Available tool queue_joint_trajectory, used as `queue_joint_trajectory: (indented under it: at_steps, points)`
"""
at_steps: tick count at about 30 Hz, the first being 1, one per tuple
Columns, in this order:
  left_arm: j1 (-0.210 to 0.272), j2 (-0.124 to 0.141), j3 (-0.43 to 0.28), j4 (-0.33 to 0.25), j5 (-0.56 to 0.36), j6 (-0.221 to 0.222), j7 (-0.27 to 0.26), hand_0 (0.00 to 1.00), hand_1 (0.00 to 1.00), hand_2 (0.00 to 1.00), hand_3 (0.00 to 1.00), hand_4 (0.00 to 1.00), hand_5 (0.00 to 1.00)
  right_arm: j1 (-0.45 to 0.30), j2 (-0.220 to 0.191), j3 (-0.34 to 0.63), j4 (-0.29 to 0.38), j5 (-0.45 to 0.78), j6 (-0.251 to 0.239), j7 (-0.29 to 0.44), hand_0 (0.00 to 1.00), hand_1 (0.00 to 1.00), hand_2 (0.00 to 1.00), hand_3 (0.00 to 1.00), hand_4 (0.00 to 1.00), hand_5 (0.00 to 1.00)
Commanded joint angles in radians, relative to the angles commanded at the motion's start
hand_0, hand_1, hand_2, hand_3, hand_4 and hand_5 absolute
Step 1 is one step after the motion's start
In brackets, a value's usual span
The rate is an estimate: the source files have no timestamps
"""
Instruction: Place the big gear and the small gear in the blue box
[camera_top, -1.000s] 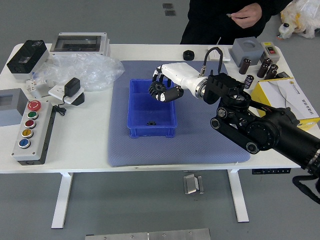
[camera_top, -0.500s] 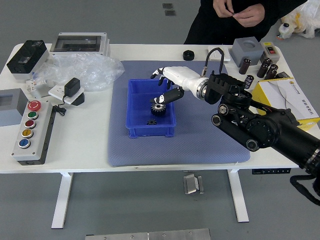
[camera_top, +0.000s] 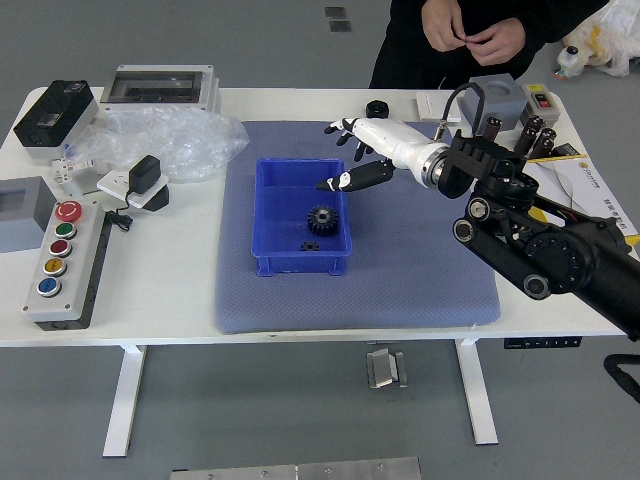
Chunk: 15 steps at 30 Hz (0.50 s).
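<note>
On the table (camera_top: 160, 300) lies the mat (camera_top: 400, 290), and on that the box (camera_top: 300, 263) — big gear (camera_top: 322, 220) and small gear (camera_top: 310, 246) inside, the small one nearer the table's front edge. The button panel (camera_top: 76, 285) stands left of the mat, the carton (camera_top: 600, 200) right, the roll (camera_top: 377, 110) just behind.

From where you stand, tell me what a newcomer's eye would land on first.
Probably the bright blue box on the grey-blue mat, with the big gear and, nearer the robot, the small gear inside. Next, the robot's right hand, white and black with its fingers open, reaching in from the right by the box's far right corner. Then the button panel at the table's left, with its red, green and yellow buttons.
</note>
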Motion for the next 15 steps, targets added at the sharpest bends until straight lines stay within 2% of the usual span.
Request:
queue_joint_trajectory:
  at_steps: [6, 8, 9, 14, 15]
  points:
    - [0.0, -0.002, -0.006, 0.0, -0.002, 0.001, -0.001, 0.858, 0.827, 0.81, 0.832, 0.698, 0.303, -0.09, -0.054, 0.096, 0.055, 0.041, -0.02, 0.008, 0.626, 0.591, 0.745, 0.852, 0.988, 0.643]
    - [0.001, -0.003, -0.007, 0.0, -0.004, 0.001, -0.001, 0.858, 0.827, 0.81, 0.832, 0.698, 0.303, -0.122, -0.064, 0.136, 0.07, 0.066, -0.034, 0.014, 0.626, 0.591, 0.745, 0.852, 0.988, 0.643]
    - [0.001, -0.003, -0.007, 0.0, -0.004, 0.001, 0.0, 0.858, 0.827, 0.81, 0.832, 0.698, 0.303, -0.134, -0.066, 0.151, 0.076, 0.078, -0.038, 0.016, 0.641, 0.605, 0.728, 0.826, 0.927, 0.648]
    - [0.003, -0.004, -0.012, 0.0, -0.005, 0.002, 0.002, 0.858, 0.827, 0.81, 0.832, 0.698, 0.303, -0.209, -0.083, 0.251, 0.109, 0.174, -0.086, 0.046, 0.641, 0.605, 0.728, 0.826, 0.927, 0.648]
    - [0.004, -0.005, -0.013, 0.0, -0.006, 0.002, 0.002, 0.858, 0.827, 0.81, 0.832, 0.698, 0.303, -0.227, -0.087, 0.272, 0.116, 0.199, -0.094, 0.055, 0.692, 0.649, 0.763, 0.857, 0.833, 0.636]
